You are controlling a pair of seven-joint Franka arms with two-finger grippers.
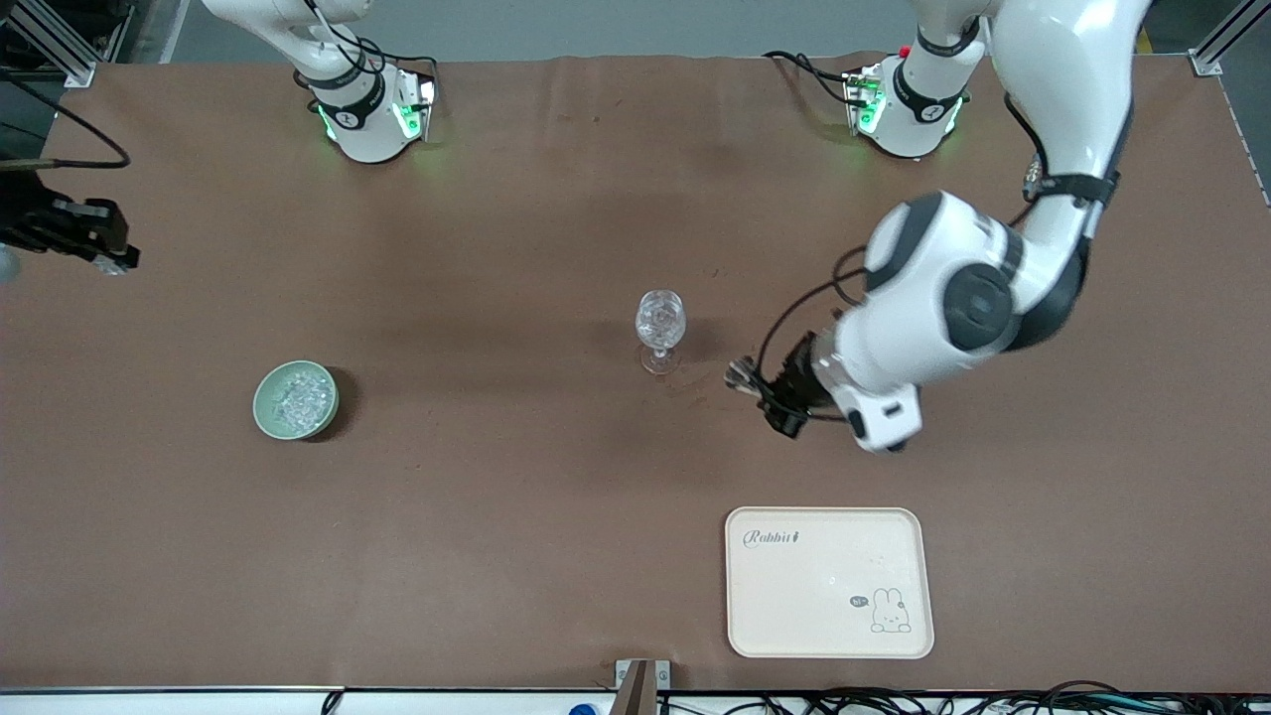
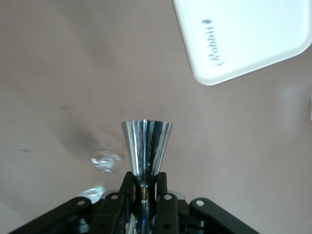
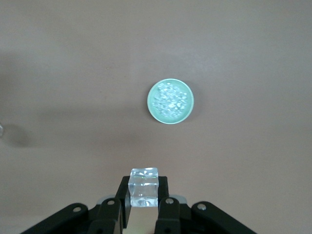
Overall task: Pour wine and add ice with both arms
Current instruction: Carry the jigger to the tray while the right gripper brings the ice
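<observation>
Front view: left tool (image 1: 760,389) clamps a steel jigger (image 2: 146,152) beside the glass (image 1: 660,332); right tool (image 1: 99,248) clamps an ice cube (image 3: 143,187), likely carrying it glassward. Ice (image 1: 296,397) fills the green bowl (image 1: 266,417).

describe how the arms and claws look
Both arms are glossy white with rounded shells, black joint bands and green-lit bases. Black cables loop along the left arm's wrist to its black two-finger left claw. The right claw is black too, with linked finger bars and silver screws.
</observation>
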